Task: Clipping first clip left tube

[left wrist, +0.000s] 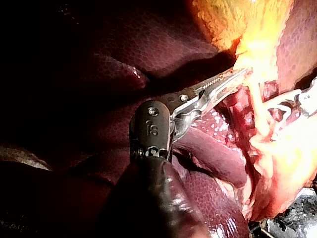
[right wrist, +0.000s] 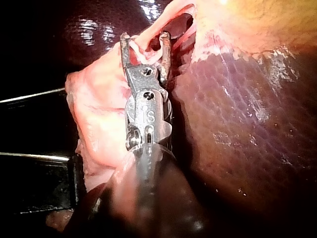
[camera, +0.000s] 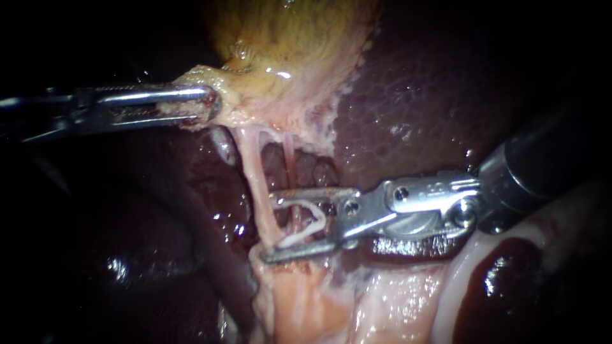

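Note:
My left instrument (camera: 207,105) comes in from the left, its jaws shut on the pale lower edge of the yellow gallbladder (camera: 293,44), which it holds up. Below the edge hang two tubes: the thicker pale left tube (camera: 255,175) and a thin pink right tube (camera: 289,153). My right instrument (camera: 268,226) reaches in from the right with its jaws open, and a white clip (camera: 306,223) lies in the gap. The left tube crosses between the jaw tips. In the right wrist view the open jaws (right wrist: 145,42) straddle pink tissue (right wrist: 148,34). The left wrist view shows the shut jaws (left wrist: 233,79) on the gallbladder's edge.
Dark red liver (camera: 414,95) lies behind and to the right of the tubes. Pale fatty tissue (camera: 382,299) spreads under my right instrument. A dark liver lobe (camera: 127,255) fills the lower left.

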`<state>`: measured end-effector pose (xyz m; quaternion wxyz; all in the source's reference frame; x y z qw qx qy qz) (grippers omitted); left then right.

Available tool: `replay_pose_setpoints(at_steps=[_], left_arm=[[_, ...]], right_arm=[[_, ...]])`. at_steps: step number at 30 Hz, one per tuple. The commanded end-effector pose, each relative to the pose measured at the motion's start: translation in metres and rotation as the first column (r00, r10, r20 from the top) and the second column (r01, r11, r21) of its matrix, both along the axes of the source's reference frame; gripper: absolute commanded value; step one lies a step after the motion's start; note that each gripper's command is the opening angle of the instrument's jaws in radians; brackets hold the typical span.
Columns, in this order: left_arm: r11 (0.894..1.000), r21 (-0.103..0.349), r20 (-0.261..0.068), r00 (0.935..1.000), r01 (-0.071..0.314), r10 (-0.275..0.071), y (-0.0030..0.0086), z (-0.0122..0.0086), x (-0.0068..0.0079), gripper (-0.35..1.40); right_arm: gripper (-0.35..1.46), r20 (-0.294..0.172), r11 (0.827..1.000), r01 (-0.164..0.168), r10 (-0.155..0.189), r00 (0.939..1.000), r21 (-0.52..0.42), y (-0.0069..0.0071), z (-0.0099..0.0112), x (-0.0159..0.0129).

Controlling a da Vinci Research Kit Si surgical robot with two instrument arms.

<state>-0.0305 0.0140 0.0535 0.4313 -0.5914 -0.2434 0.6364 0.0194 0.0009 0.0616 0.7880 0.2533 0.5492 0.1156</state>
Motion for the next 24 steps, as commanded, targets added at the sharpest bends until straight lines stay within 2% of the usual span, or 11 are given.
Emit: replay_pose_setpoints(at_steps=[1, 7, 13, 19, 24], left_arm=[[1.0, 0.001, -0.001, 1.0, 0.001, -0.001, 0.0, 0.0, 0.0, -0.35], [1.0, 0.001, -0.001, 1.0, 0.001, -0.001, 0.0, 0.0, 0.0, -0.35], [1.0, 0.001, -0.001, 1.0, 0.002, -0.002, 0.0001, 0.0, -0.0002, -0.35], [1.0, 0.001, -0.002, 1.0, 0.003, -0.003, 0.0001, 0.0, -0.0003, -0.35], [1.0, 0.001, -0.001, 1.0, 0.002, -0.002, 0.0001, 0.0, -0.0002, -0.35]], right_arm=[[0.49, 0.002, 1.0, -0.001, 0.001, 1.0, 0.002, 0.0, 0.0002, 0.0004], [0.5, 0.011, 1.0, -0.014, 0.013, 0.9998, 0.013, -0.0003, 0.0006, 0.0021], [0.5, 0.009, 1.0, -0.004, 0.003, 1.0, 0.028, -0.0007, 0.0009, 0.004], [0.5, 0.004, 0.999, 0.009, -0.009, 1.0, 0.037, -0.0018, 0.0014, 0.0054], [0.5, -0.019, 0.998, 0.027, -0.026, 0.9995, 0.063, -0.0025, 0.0003, 0.0054]])
